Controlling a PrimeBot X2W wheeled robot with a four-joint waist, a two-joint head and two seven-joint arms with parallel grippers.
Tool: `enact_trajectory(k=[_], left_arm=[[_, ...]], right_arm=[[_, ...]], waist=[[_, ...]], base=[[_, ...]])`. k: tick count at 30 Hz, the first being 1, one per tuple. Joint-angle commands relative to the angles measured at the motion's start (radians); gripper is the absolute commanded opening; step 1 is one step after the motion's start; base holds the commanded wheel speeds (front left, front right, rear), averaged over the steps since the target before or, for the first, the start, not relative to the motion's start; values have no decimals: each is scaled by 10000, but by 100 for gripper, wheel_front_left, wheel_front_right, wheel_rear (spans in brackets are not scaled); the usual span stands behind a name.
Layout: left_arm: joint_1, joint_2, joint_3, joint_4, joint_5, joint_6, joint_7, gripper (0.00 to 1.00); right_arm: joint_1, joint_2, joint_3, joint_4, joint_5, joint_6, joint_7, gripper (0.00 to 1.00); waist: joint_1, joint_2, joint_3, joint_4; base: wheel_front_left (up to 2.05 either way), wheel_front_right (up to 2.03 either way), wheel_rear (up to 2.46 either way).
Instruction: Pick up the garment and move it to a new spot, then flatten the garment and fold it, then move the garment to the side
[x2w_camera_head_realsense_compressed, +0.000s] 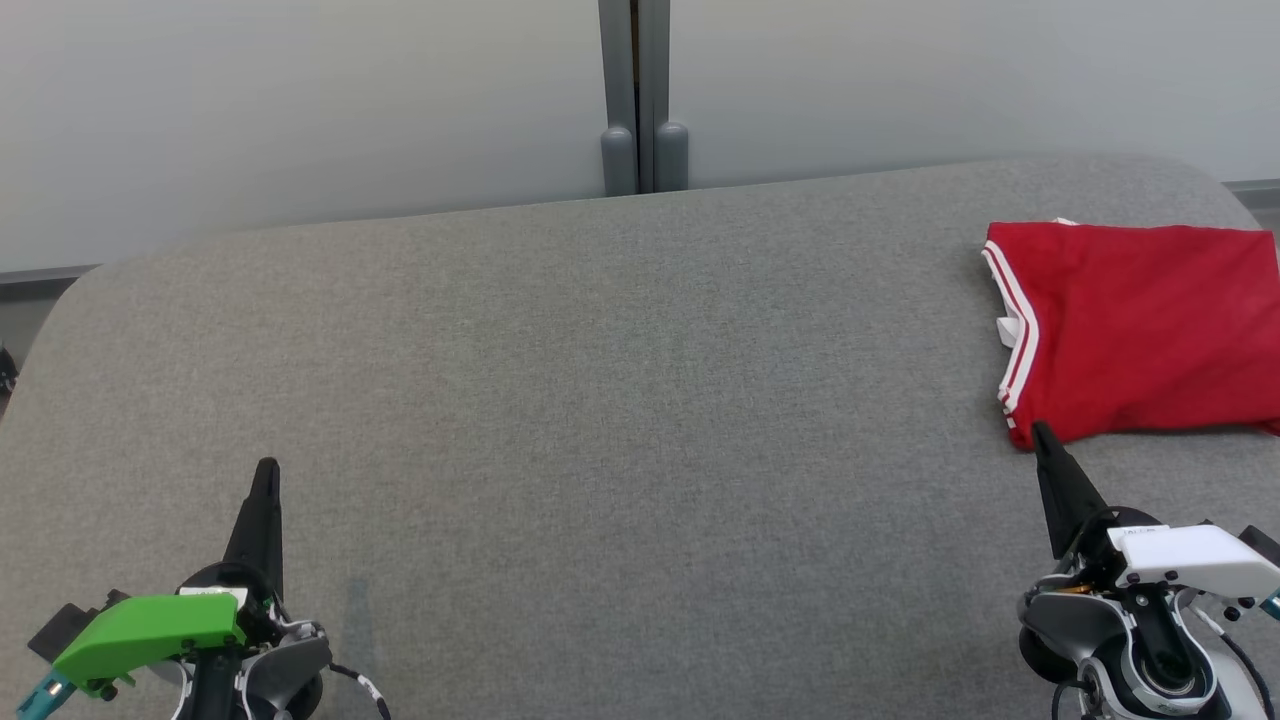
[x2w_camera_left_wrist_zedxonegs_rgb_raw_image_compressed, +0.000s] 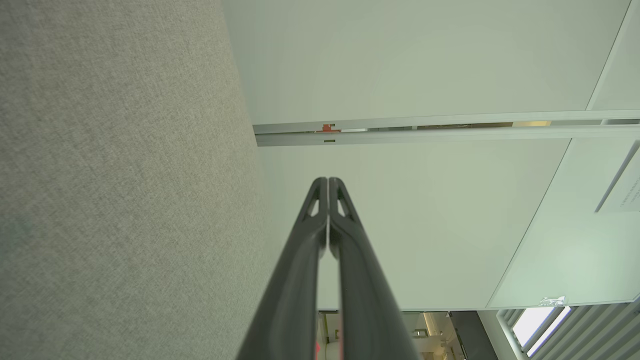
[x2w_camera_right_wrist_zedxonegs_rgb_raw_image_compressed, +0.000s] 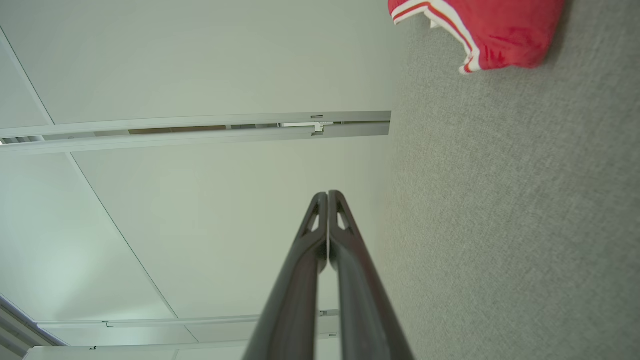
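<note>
While nothing is gripped on either side, the left gripper (x2w_camera_head_realsense_compressed: 266, 478) is seen at the lower left of the head view, fingers pressed together and empty, with its green housing (x2w_camera_head_realsense_compressed: 140, 630) at the bottom edge. Bare grey fabric surface (x2w_camera_head_realsense_compressed: 620, 400) is seen across the middle, backed by a pale wall (x2w_camera_head_realsense_compressed: 300, 100) and a grey vertical post (x2w_camera_head_realsense_compressed: 636, 100). At the lower right the right gripper (x2w_camera_head_realsense_compressed: 1043, 440) is seen, likewise clenched and empty, white housing (x2w_camera_head_realsense_compressed: 1190, 555) below it. The red garment (x2w_camera_head_realsense_compressed: 1140, 330), trimmed with white stripes, is laid folded at the far right of the surface, cut off by the picture edge. Its near-left corner is met by the right fingertip in the head view, while in the right wrist view the garment is seen ahead and clear of the closed fingers.
</note>
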Motion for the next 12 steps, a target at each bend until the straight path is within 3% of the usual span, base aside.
enact_trajectory(k=[1, 12], left_arm=[[-121, 69, 28, 6, -31, -43, 42, 0], [-121, 69, 28, 6, -31, -43, 42, 0]], right_arm=[[-54, -34, -9, 9, 65, 4, 34, 0], [-54, -34, -9, 9, 65, 4, 33, 0]], waist=[[0, -1, 0, 0], [0, -1, 0, 0]], base=[[0, 0, 0], [0, 0, 0]])
